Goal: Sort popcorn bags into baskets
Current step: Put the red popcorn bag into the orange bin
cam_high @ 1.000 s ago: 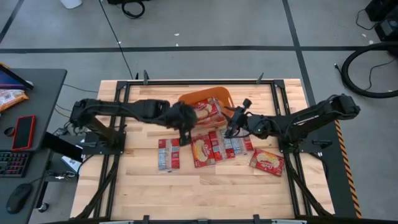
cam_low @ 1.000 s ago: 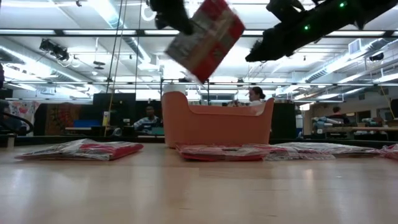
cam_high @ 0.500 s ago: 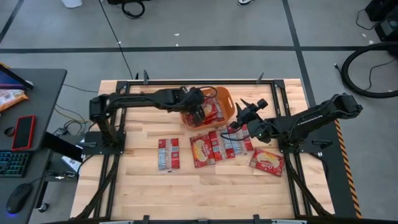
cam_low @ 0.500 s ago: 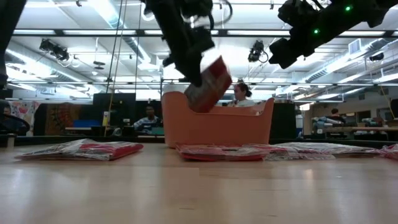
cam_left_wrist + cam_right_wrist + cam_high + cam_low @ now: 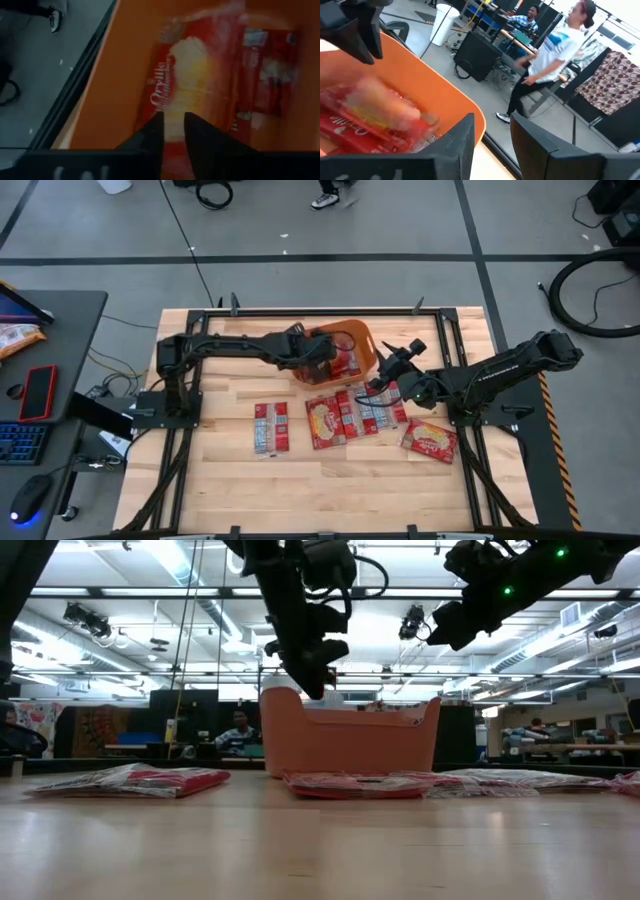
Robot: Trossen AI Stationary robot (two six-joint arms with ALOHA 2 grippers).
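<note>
The tabletop [image 5: 230,490] carries an orange basket [image 5: 318,338] at its far side, with popcorn bags already inside [image 5: 195,95]. More bags [image 5: 271,427] lie flat just in front of it. The left pincer [image 5: 325,358] hangs over the basket, fingers parted a little and grasping nothing. The right pincer [image 5: 385,367] hovers beside the basket, released and empty. The bags look light, floppy and slick; an end panel seems the best hold.

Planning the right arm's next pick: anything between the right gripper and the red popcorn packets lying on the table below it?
Nothing visible. The right gripper hangs open above the flat red popcorn packets on the wooden table; the orange plastic tub and left gripper sit off to the side.
</note>
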